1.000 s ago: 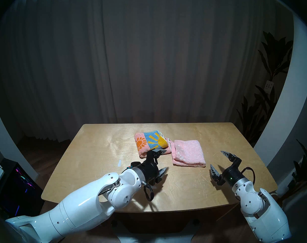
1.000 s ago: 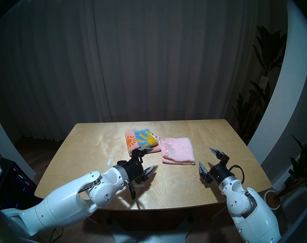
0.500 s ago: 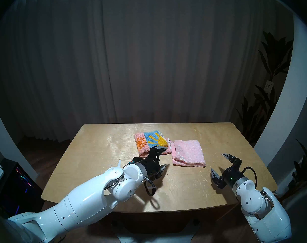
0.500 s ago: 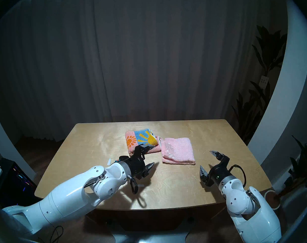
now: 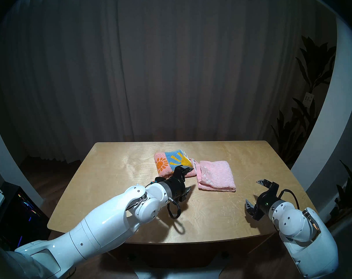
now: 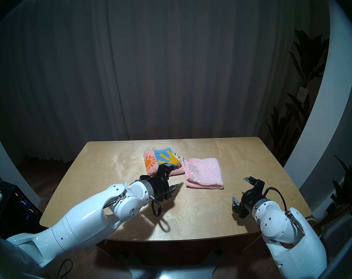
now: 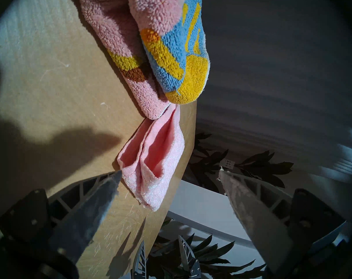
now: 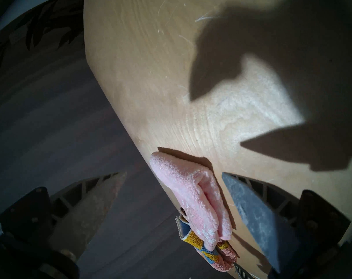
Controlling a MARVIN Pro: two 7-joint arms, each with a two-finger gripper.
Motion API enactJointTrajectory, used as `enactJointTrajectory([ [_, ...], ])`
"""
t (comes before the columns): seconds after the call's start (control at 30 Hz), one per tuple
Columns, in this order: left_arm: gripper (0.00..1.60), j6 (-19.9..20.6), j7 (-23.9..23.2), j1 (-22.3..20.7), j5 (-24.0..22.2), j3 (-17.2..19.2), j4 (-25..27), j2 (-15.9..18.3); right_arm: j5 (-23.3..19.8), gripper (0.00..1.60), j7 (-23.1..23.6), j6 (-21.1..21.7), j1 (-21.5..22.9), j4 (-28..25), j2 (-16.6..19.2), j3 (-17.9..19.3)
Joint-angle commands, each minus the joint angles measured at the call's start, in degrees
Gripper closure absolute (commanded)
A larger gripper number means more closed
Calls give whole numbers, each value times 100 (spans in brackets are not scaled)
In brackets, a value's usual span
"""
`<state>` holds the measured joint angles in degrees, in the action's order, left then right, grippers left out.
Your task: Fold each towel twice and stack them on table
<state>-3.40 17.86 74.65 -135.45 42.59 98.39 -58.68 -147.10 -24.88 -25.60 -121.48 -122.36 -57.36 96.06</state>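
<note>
Towels lie folded side by side a little above the middle of the table [image 5: 114, 184] in our head views: the sunflower towel [image 5: 172, 162] with its pink, blue and orange-yellow pattern on the left, the plain pink towel [image 5: 216, 176] just to its right, their near corners touching or nearly so, not stacked. We see our left gripper [image 5: 188, 179] in the centre of the frame, its jaws spread wide and empty; the upper finger overlaps the lower right corner of the sunflower towel in the picture, the lower finger hangs over bare wood. Whether it touches the cloth we cannot tell. In our left wrist view both towels fill the upper middle, between the parted fingers. Our right gripper [image 5: 254, 194] sits at the lower right, also spread and empty, over bare table and well apart from the pink towel.
</note>
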Motion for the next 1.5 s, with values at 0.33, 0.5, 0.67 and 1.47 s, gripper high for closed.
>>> enactJointTrajectory([
  [0.33, 0, 798, 215, -329, -797, 47, -682, -541, 597, 0, -1093, -964, 1086, -188, 749, -657],
  [0.5, 0, 1027, 177, -349, -902, 44, -854, -621, 938, 0, -850, -615, 1442, 177, 754, -1096],
  [0.67, 0, 1153, 77, -362, -950, 64, -1017, -705, 1093, 0, -684, -281, 1728, 639, 630, -1410],
  [1.47, 0, 1273, -205, -631, -159, -299, -1604, -933, 1104, 0, -641, 83, 2091, 1453, 404, -1988],
])
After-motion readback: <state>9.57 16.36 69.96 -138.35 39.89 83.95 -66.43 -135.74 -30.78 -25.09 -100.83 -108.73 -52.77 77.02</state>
